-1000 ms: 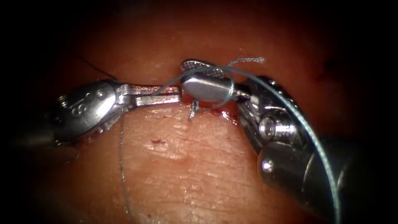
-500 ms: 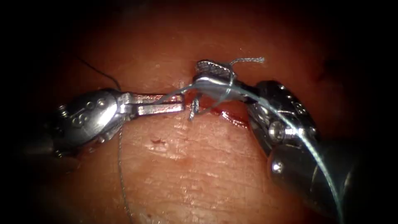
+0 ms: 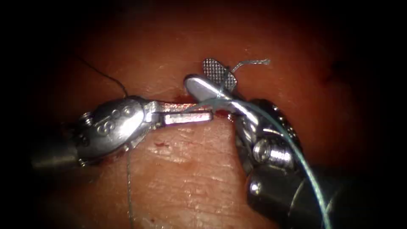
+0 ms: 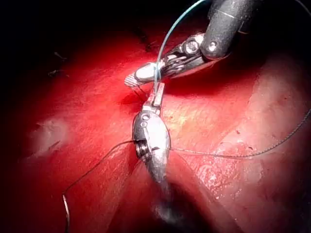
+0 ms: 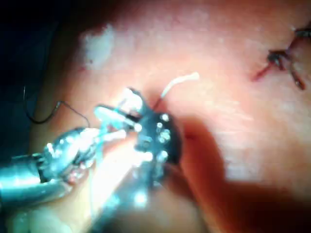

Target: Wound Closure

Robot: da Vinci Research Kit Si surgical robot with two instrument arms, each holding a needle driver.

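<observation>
Endoscope: left tool [image 3: 202, 113] grips thread [image 3: 296, 148]; no legible writing.

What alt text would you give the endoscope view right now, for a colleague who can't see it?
Two needle drivers meet tip to tip over the cut in the tissue. The left tool, jaws shut, grips the pale thread from the left, while the right tool, jaws open, has that thread wrapped around it. A cut thread end lies just above.

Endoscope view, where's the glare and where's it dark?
Endoscope view: glare on the left pincer, shut on the thread, and on the open right pincer, thread looped round it, holding nothing; tissue dark toward the edges. Left wrist view: shadow beneath the right pincer.
</observation>
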